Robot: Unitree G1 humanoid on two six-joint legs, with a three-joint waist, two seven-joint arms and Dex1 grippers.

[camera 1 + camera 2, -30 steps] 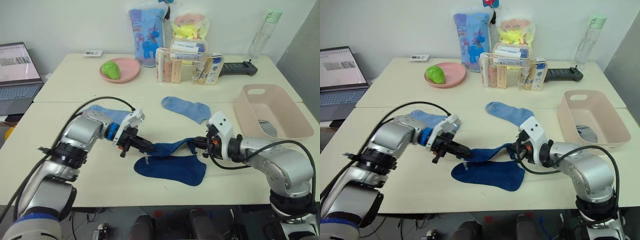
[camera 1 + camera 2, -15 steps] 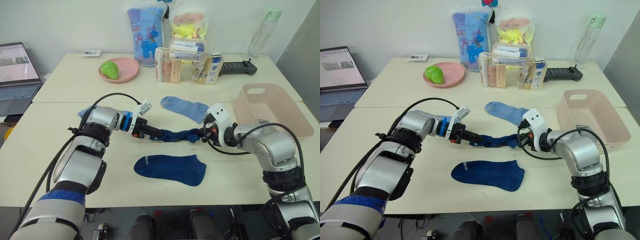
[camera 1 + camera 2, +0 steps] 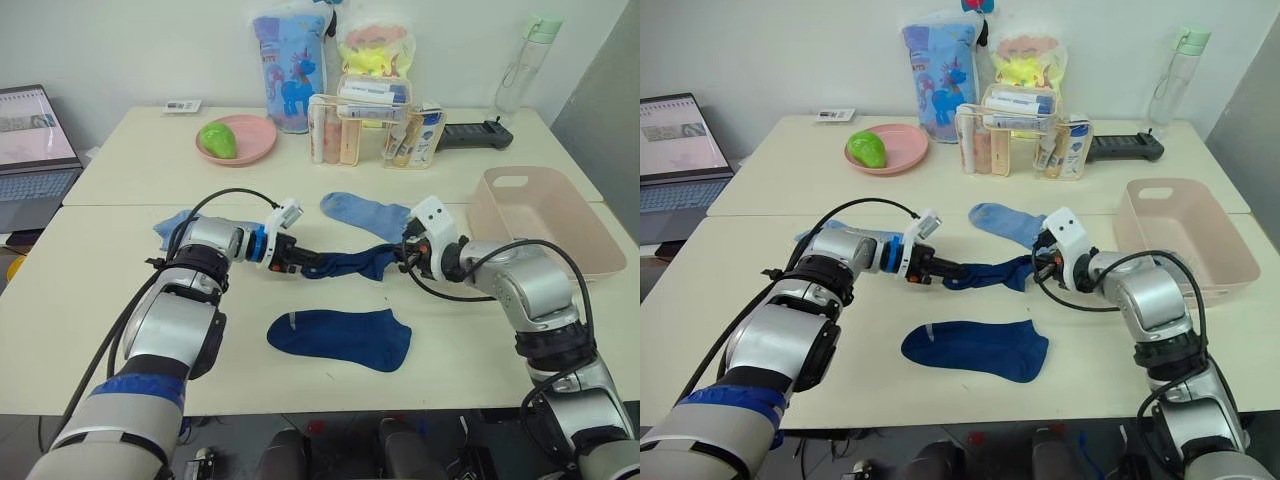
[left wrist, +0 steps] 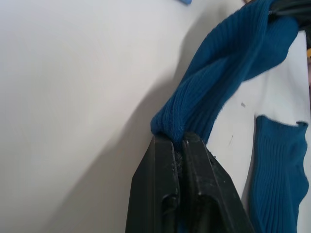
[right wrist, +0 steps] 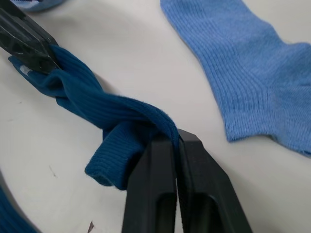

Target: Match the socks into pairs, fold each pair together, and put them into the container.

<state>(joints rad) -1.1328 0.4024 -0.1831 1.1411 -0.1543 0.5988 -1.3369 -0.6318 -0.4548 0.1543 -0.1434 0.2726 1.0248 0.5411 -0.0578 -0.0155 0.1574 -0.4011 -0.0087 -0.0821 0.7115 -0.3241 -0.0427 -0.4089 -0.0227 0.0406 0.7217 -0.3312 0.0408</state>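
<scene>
Your left hand and right hand each pinch an end of the twisted navy sock above the desk — lay it down twisted and it bunches, missing its mate.

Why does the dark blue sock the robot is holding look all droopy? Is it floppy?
Probably yes. The dark navy sock sags and twists between the left gripper and right gripper, so it likely bends wherever unsupported. Its ribbed knit looks soft and light. Pushed, it would likely bunch up, not slide.
</scene>
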